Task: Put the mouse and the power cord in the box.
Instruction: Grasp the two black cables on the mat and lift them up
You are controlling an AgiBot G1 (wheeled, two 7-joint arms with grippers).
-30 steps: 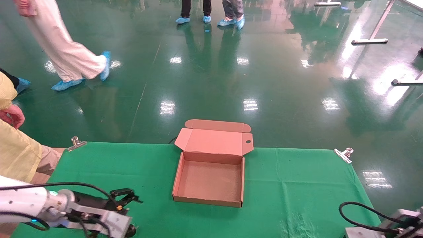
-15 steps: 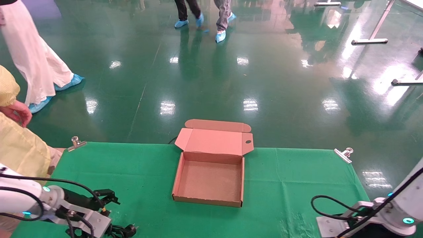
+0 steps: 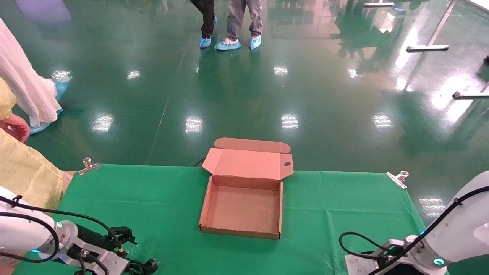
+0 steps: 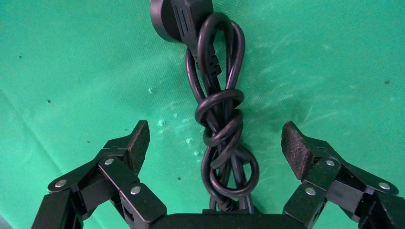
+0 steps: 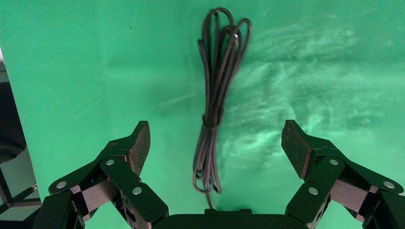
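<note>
The box (image 3: 209,202) lies open and empty in the middle of the green table, its lid (image 3: 246,163) folded back. The power cord (image 4: 220,119), a knotted black bundle with its plug (image 4: 179,18), lies on the cloth between the wide-open fingers of my left gripper (image 4: 216,143), which hangs over it without touching. The head view shows the plug (image 3: 148,265) at the near left edge. My right gripper (image 5: 215,143) stands open over a bundle of thin black cable (image 5: 215,95). The mouse itself is hidden.
Metal clips (image 3: 88,165) (image 3: 397,177) pin the green cloth (image 3: 344,206) at the far corners. A person in yellow (image 3: 23,175) stands by the table's left end. People walk on the floor beyond. My right arm (image 3: 450,236) reaches in at the near right.
My left arm drew back left and settled lower, uncovering the plug. My right arm came further into view, moving left along the near edge. People on the floor walked on.
</note>
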